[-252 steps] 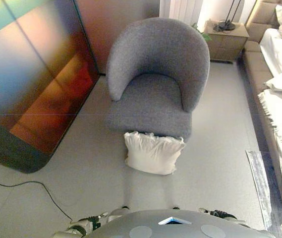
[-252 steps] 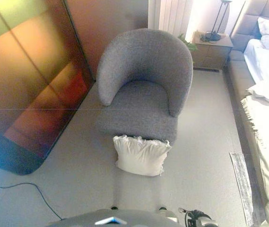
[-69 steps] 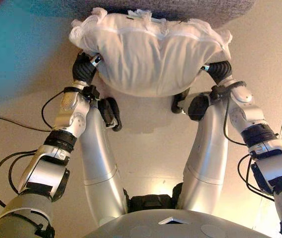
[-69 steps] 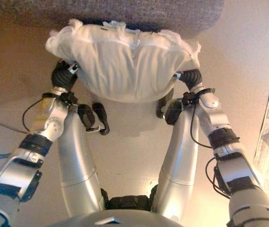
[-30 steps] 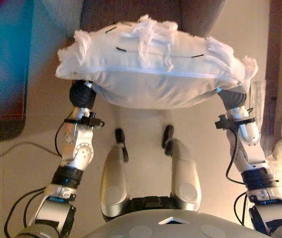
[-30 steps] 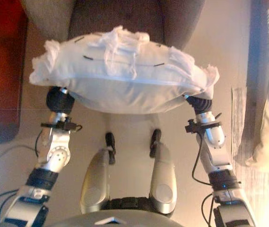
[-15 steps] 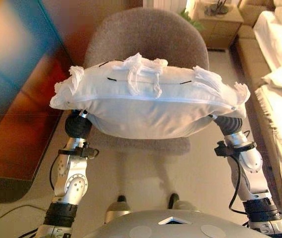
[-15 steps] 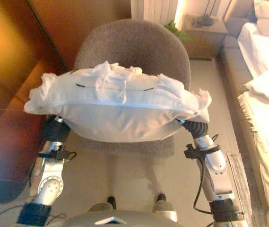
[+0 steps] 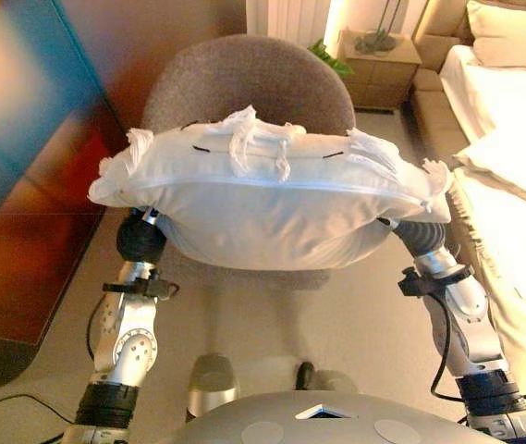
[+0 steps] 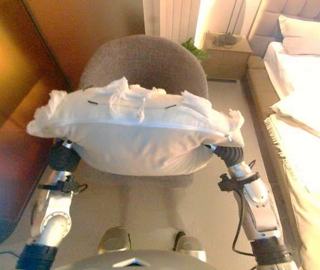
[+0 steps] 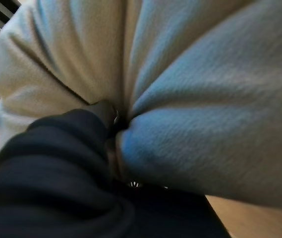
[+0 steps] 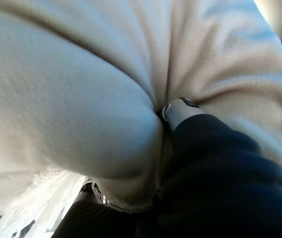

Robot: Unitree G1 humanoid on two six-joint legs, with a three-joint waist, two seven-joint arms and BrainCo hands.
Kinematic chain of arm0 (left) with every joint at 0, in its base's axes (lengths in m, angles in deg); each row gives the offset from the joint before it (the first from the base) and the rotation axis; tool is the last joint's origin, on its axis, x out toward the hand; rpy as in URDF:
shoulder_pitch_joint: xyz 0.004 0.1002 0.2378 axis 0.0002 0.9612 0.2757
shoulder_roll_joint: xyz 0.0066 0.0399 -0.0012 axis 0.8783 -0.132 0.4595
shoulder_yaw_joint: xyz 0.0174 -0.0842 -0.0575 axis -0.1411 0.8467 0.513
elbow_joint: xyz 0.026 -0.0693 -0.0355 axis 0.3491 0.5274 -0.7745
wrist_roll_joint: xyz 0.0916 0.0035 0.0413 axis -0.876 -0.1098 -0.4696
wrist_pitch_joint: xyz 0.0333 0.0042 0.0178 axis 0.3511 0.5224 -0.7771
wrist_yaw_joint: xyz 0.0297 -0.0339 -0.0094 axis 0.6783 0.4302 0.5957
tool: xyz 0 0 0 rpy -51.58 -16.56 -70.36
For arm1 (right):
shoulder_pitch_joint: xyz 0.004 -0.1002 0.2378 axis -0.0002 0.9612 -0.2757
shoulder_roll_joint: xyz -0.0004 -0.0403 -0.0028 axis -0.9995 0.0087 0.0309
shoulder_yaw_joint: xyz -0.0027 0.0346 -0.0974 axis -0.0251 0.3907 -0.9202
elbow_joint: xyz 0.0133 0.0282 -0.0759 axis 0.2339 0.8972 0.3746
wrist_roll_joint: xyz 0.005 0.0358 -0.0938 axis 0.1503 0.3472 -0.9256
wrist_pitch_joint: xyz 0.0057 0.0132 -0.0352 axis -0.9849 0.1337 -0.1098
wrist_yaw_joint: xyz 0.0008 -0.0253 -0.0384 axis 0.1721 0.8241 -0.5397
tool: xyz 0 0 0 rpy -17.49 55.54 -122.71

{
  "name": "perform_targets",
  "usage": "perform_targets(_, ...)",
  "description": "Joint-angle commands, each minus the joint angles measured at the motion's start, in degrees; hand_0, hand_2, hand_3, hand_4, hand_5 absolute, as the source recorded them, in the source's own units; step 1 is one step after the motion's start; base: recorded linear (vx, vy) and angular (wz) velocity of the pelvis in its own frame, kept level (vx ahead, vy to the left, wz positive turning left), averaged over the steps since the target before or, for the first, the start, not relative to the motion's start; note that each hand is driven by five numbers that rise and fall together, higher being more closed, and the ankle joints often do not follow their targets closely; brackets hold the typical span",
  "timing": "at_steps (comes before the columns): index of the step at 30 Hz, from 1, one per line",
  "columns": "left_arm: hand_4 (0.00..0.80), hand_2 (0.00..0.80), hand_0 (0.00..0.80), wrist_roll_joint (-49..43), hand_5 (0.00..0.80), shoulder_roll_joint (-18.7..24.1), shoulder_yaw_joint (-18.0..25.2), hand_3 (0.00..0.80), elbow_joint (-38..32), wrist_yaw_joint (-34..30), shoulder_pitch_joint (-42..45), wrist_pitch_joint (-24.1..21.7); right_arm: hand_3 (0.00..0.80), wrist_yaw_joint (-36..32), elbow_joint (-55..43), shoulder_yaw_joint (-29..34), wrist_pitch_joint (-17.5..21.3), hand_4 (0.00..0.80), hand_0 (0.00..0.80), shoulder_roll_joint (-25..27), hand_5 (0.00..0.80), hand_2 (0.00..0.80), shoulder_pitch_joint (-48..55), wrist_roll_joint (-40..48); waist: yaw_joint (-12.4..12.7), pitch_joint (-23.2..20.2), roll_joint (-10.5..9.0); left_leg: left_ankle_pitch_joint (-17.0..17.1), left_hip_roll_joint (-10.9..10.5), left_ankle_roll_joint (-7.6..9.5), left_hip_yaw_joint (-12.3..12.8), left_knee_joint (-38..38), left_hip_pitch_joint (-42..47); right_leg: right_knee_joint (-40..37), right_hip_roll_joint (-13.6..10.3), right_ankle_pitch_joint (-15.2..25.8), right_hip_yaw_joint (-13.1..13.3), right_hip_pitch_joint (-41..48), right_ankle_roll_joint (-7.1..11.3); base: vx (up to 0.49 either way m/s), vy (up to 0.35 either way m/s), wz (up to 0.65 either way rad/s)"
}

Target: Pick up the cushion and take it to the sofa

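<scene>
A white cushion (image 9: 272, 208) with frilled edges is held up in the air in front of me, gripped by both hands. My left hand (image 9: 140, 239) pinches its left end and my right hand (image 9: 420, 236) pinches its right end. Only the dark wrist covers show; the rest of each hand is buried in the cloth. In the left wrist view the cushion (image 11: 205, 99) folds around the hand's cover (image 11: 51, 173). The right wrist view shows the same, cushion (image 12: 56, 99) against cover (image 12: 215, 168).
A grey round-backed armchair (image 9: 244, 83) stands just beyond the cushion. A dark glossy panel (image 9: 31, 166) runs along the left. A bed with white bedding (image 9: 512, 185) lies on the right, with a wooden nightstand (image 9: 378, 69) at the back.
The camera has risen and tilted up since a second ago, so more of the room shows. The cushion stays held between both hands, level, in front of the armchair.
</scene>
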Motion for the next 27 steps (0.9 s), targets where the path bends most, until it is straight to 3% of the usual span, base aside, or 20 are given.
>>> perform_targets(1, 0.800, 0.800, 0.800, -0.3, 0.800, -0.3, -2.2, 0.800, -7.7, -2.8, -4.3, -4.0, 0.800, 0.9, -7.2, -4.2, 3.9, 0.800, 0.800, -0.3, 0.800, 0.800, -6.3, -0.4, 1.8, 0.0, 2.84, 13.5, 1.1, -0.27, 0.3, -15.1, -2.3, 0.2, 6.6, -5.8, 0.0, 8.5, -0.12, 0.401, 0.100, -0.36)
perform_targets(4, 0.800, 0.800, 0.800, -0.7, 0.800, -0.4, -3.3, 0.800, -8.3, -0.8, -3.7, -4.9, 0.800, 1.4, -6.8, -5.2, 3.4, 0.800, 0.800, 0.3, 0.800, 0.800, -6.4, 0.2, 4.0, -0.4, 3.85, 18.7, 0.7, -1.45, -4.3, -24.4, -3.6, 1.3, 7.9, -9.4, 2.9, 12.9, -0.42, 0.477, 0.109, -0.49)
perform_targets(7, 0.800, 0.800, 0.800, -0.5, 0.800, -0.6, -2.8, 0.800, -9.7, -0.8, -1.5, -6.2, 0.800, 0.6, -7.2, -5.8, 3.7, 0.800, 0.800, 1.2, 0.800, 0.800, -5.5, 0.9, 5.8, -0.1, 4.02, 19.6, 2.1, -2.33, -9.9, -25.5, -7.4, 5.0, 8.4, -13.4, 4.7, 13.8, -1.14, 0.457, 0.123, -0.59)
perform_targets(9, 0.800, 0.800, 0.800, -0.5, 0.800, -0.7, -2.6, 0.800, -9.7, -0.6, -1.0, -7.2, 0.800, -0.4, -7.1, -5.7, 4.0, 0.800, 0.800, 2.0, 0.800, 0.800, -5.5, 2.1, 6.1, 0.5, 4.00, 19.9, 3.6, -2.55, -11.0, -25.5, -7.5, 7.8, 7.8, -15.5, 4.9, 13.7, -0.97, 0.462, 0.180, -0.18)
perform_targets(11, 0.800, 0.800, 0.800, 0.2, 0.800, -0.2, -2.4, 0.800, -9.2, 0.0, -1.7, -7.6, 0.800, -1.0, -6.7, -5.3, 4.5, 0.800, 0.800, 3.2, 0.800, 0.800, -6.1, 3.7, 5.8, 1.0, 3.70, 17.1, 5.5, -2.17, -8.2, -25.0, -6.2, 10.8, 5.8, -16.4, 3.7, 13.0, 0.08, 0.504, 0.249, -0.26)
perform_targets(13, 0.800, 0.800, 0.800, 1.1, 0.800, 0.7, -2.3, 0.800, -8.1, 0.8, -3.1, -6.6, 0.800, -1.2, -6.3, -4.1, 4.0, 0.800, 0.800, 3.2, 0.800, 0.800, -5.7, 5.1, 5.2, 0.4, 3.08, 14.9, 5.7, -1.71, -4.6, -22.8, -5.3, 13.0, 3.2, -16.0, 2.2, 13.8, 1.90, 0.591, 0.260, -0.12)
perform_targets(15, 0.800, 0.800, 0.800, 1.2, 0.800, 1.4, -1.7, 0.800, -8.2, 0.3, -3.3, -5.2, 0.800, -1.4, -6.9, -3.0, 3.0, 0.800, 0.800, 2.7, 0.800, 0.800, -4.3, 6.7, 5.5, -0.9, 1.54, 12.7, 3.5, -0.28, -4.3, -19.0, -5.7, 14.3, 1.3, -12.8, 2.0, 15.5, 4.18, 0.636, 0.228, 0.01)
perform_targets(18, 0.800, 0.800, 0.800, 0.4, 0.800, 1.8, -1.4, 0.800, -9.1, -1.6, -2.3, -3.9, 0.800, -1.0, -7.4, -2.5, 3.4, 0.800, 0.800, 0.6, 0.800, 0.800, -2.6, 5.2, 6.9, -3.5, -1.20, 8.9, -0.6, 3.22, -3.9, -16.4, -6.0, 17.1, -1.4, -4.0, 1.1, 16.4, 7.83, 0.507, 0.174, -0.14)
perform_targets(19, 0.800, 0.800, 0.800, -0.3, 0.800, 2.3, -1.2, 0.800, -9.6, -1.9, -1.8, -3.7, 0.800, -0.9, -8.1, -2.8, 4.2, 0.800, 0.800, -0.7, 0.800, 0.800, -2.1, 4.2, 7.8, -4.4, -1.80, 7.6, -2.1, 4.53, -4.0, -15.6, -5.8, 20.1, -2.9, 0.7, 0.3, 15.4, 8.68, 0.466, 0.160, 0.00)
perform_targets(22, 0.800, 0.800, 0.800, -1.2, 0.800, 2.9, -0.8, 0.800, -9.6, -0.9, -2.3, -3.6, 0.800, -0.4, -7.7, -3.7, 4.2, 0.800, 0.800, -2.7, 0.800, 0.800, -3.1, 2.0, 8.2, -5.5, -1.96, 5.8, -3.4, 5.89, -2.9, -15.8, -4.1, 23.3, -4.8, 5.7, 0.0, 11.3, 8.94, 0.407, 0.150, -0.09)
perform_targets(24, 0.800, 0.800, 0.800, -0.4, 0.800, 3.9, -1.0, 0.800, -9.1, -0.5, -3.7, -2.7, 0.800, 1.9, -6.8, -4.0, 4.0, 0.800, 0.800, -2.5, 0.800, 0.800, -3.9, 0.7, 7.6, -5.6, -1.79, 6.0, -4.2, 6.02, -3.3, -17.1, -2.6, 19.8, -2.5, 2.2, -0.5, 8.9, 7.97, 0.336, 0.069, -0.17)
perform_targets(25, 0.800, 0.800, 0.800, -0.2, 0.800, 4.3, -1.2, 0.800, -8.6, -1.2, -4.7, -1.8, 0.800, 3.9, -6.4, -4.3, 3.7, 0.800, 0.800, -2.1, 0.800, 0.800, -4.4, 0.3, 7.2, -5.6, -1.76, 6.5, -4.7, 5.68, -3.7, -17.8, -1.8, 14.5, -1.2, 0.4, -1.7, 7.8, 7.29, 0.294, 0.028, -0.01)
perform_targets(27, 0.800, 0.800, 0.800, -1.2, 0.800, 3.5, -2.0, 0.800, -8.3, -1.0, -5.6, -1.1, 0.800, 5.8, -5.2, -4.5, 3.8, 0.800, 0.800, -2.1, 0.800, 0.800, -5.0, -0.8, 6.3, -5.5, -1.09, 6.6, -4.7, 5.08, -4.1, -19.3, 0.6, 8.8, -0.3, -0.1, -3.3, 3.8, 6.08, 0.260, -0.001, 0.08)
